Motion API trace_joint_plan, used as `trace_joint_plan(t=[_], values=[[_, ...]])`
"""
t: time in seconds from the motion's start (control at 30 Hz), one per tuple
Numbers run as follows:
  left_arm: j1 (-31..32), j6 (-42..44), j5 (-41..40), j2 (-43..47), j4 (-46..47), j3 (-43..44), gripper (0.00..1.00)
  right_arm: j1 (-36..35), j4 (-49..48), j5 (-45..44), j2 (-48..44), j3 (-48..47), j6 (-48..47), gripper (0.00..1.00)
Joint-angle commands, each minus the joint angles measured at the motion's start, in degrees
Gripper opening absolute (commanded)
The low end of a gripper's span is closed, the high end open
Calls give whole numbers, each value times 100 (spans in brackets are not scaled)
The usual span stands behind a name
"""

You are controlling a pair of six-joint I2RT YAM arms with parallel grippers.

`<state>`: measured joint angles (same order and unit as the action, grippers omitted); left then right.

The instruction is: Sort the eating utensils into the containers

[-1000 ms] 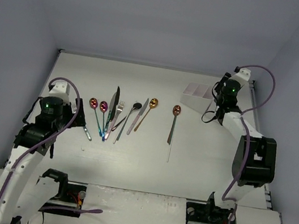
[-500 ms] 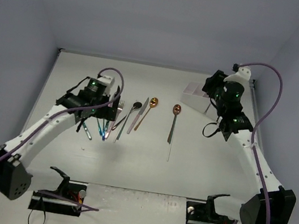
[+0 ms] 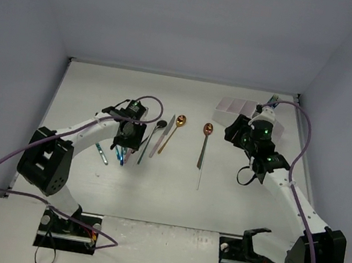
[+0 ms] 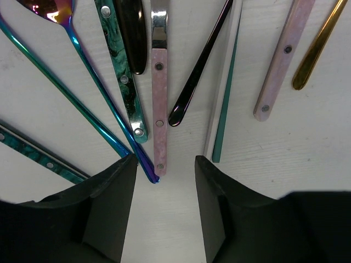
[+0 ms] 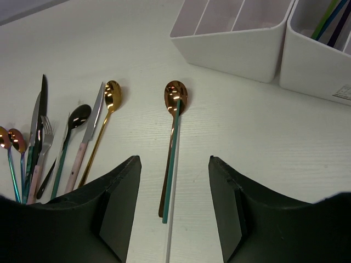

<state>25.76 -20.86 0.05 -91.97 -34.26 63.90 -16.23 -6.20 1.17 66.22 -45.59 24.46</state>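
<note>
The left gripper has swung from the table's left side to hang over the fanned utensils, its jaws seemingly narrower. The right gripper has drawn back from the containers toward the copper spoon.

On the flat white table, a fan of slim metal utensils lies left of centre, with the handles converging toward the near edge. The black two-finger left tool sits over those handle ends. To the right of the fan, and apart from it, lies a copper metal spoon with a thin teal-and-white stick along its handle. Behind it and to the right stands a white plastic row of compartments. Just beside that, on its right, a separate white plastic bin holds thin sticks.
</note>
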Motion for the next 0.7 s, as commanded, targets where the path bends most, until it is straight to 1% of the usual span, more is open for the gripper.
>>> trace_joint_plan(t=[0.0,0.23,0.47,0.57,0.63,0.67], values=[[8,-139,-6,-15,437,-46,37,-29,-364,252,-215,42,-11,50],[8,-274,-104,-379,523,-241,31,-30,-364,298,-289,177,-15,51],[8,-333,-166,-590,551,-297,28,-38,-370,298,-309,226,8,51],[8,-374,-122,-718,577,-307,26,-37,-373,305,-294,236,41,51],[9,-386,-109,-773,587,-327,21,-38,-372,305,-286,242,42,51],[13,-394,-96,-790,587,-335,16,-38,-368,305,-290,234,42,51]])
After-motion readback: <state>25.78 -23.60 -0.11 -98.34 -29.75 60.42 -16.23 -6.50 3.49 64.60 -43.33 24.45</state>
